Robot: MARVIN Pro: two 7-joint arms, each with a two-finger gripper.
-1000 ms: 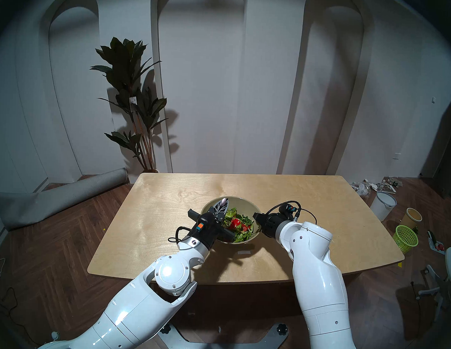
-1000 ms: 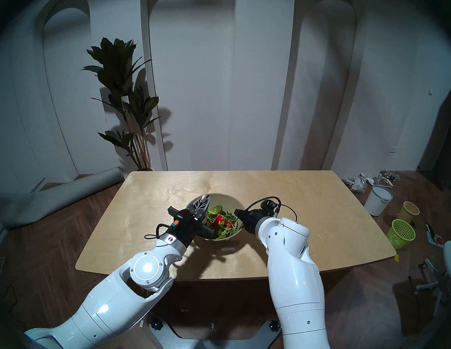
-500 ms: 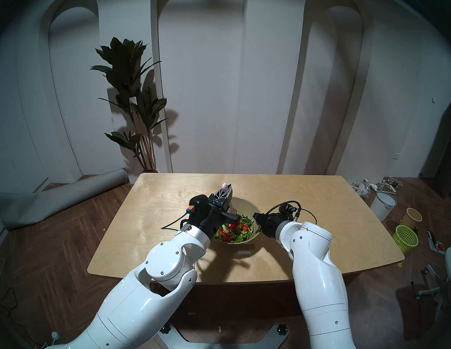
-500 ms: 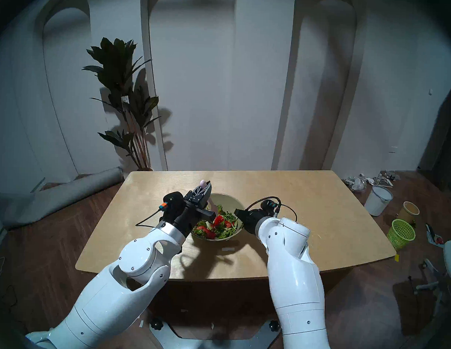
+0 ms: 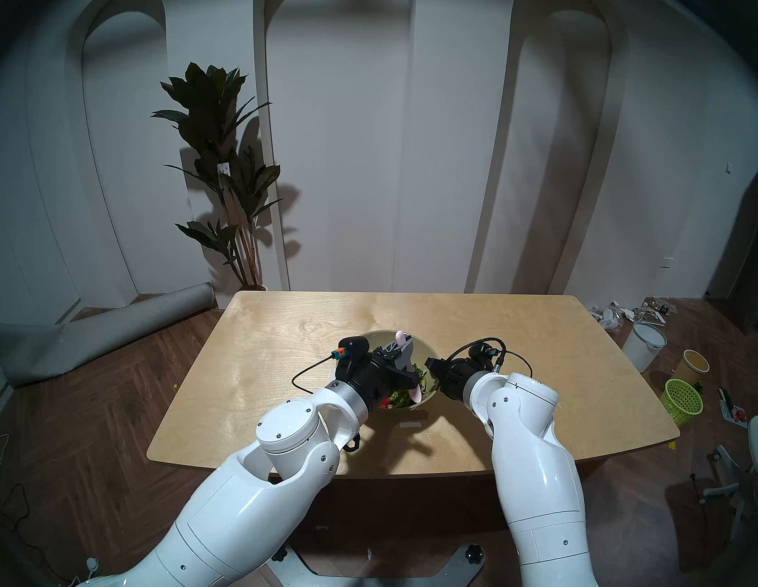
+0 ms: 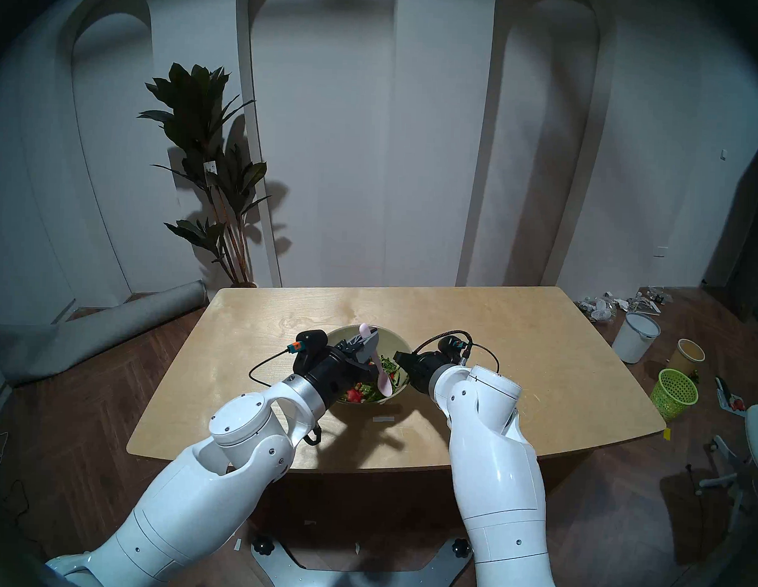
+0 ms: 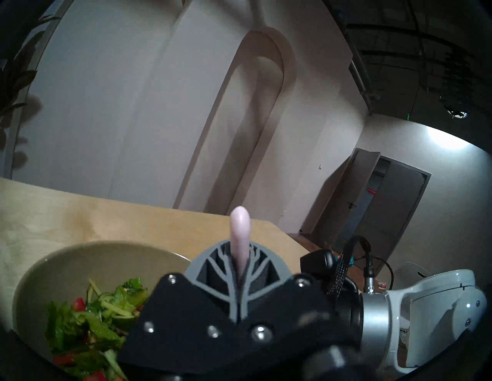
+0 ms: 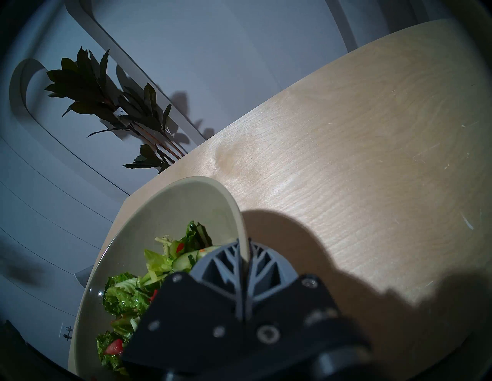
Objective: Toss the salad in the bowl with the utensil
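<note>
Left wrist rolled, spoon head swung over the bowl

Since the earlier frame the left gripper (image 5: 403, 352), clamped on the pink spoon (image 5: 415, 394), has turned above the bowl (image 5: 378, 339); its head hangs over the salad (image 7: 90, 327). Right gripper (image 8: 243, 262) pinches the bowl's right rim

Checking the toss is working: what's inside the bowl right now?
The bowl holds salad of greens and red pieces, with the pink spoon head down over it. The left tool and wrist hide the bowl's near-left part.
</note>
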